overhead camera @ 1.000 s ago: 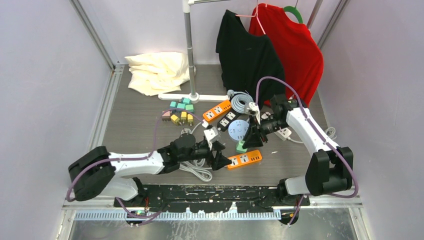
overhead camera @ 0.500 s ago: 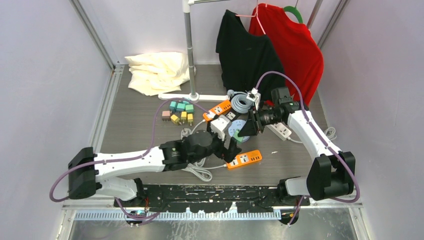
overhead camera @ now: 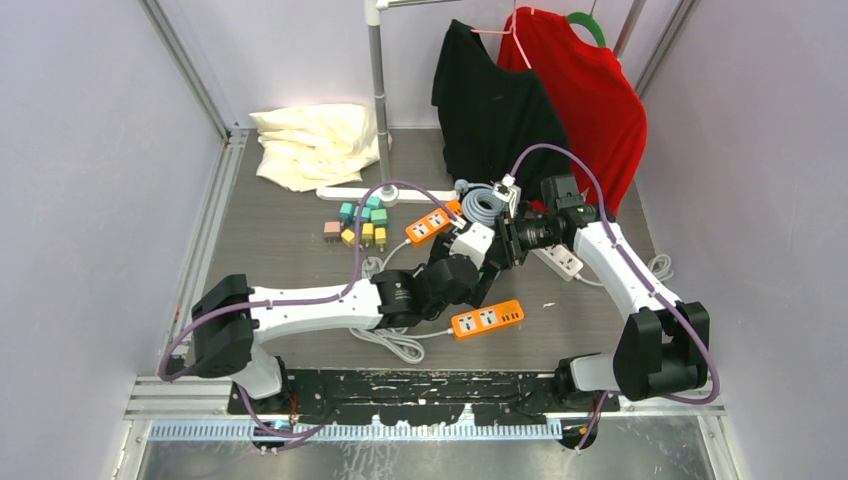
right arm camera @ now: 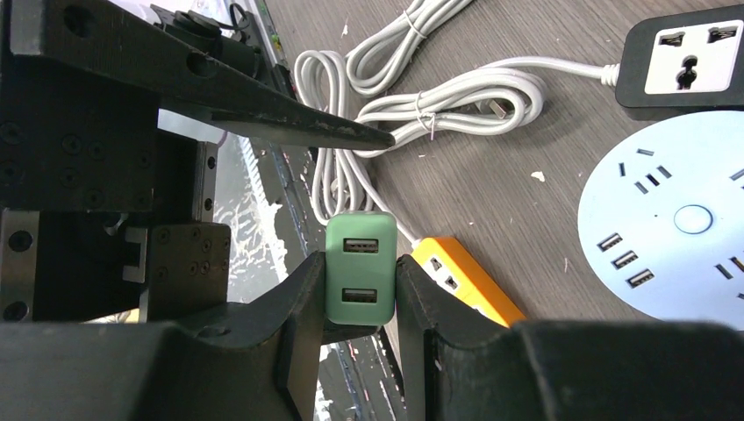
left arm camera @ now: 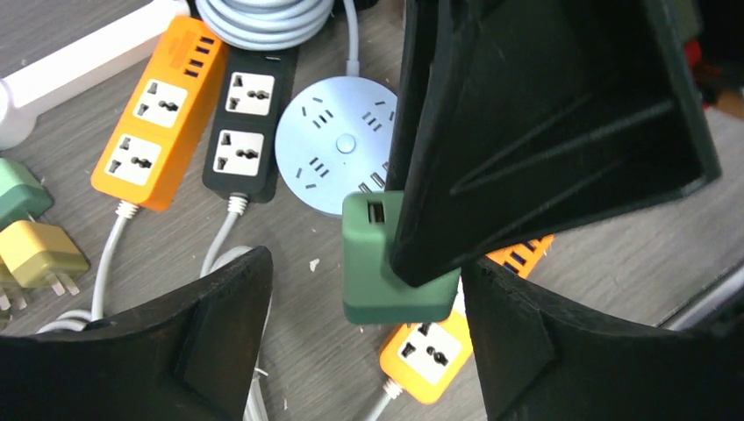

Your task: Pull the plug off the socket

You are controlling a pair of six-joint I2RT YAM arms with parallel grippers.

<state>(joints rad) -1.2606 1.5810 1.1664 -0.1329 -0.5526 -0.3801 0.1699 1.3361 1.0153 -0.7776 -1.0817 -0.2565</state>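
The right gripper pinches the green plug, held in the air just beside the round blue socket, while the left gripper hangs spread wide near that socket, not touching the plug.

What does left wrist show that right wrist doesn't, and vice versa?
Left wrist only: the coiled grey cable, the small yellow plug cube and the far orange two-socket power strip. Right wrist only: both USB ports on the green rectangular plug adapter. Both: that adapter pinched in the right gripper, the round pale blue socket hub and the black power strip.
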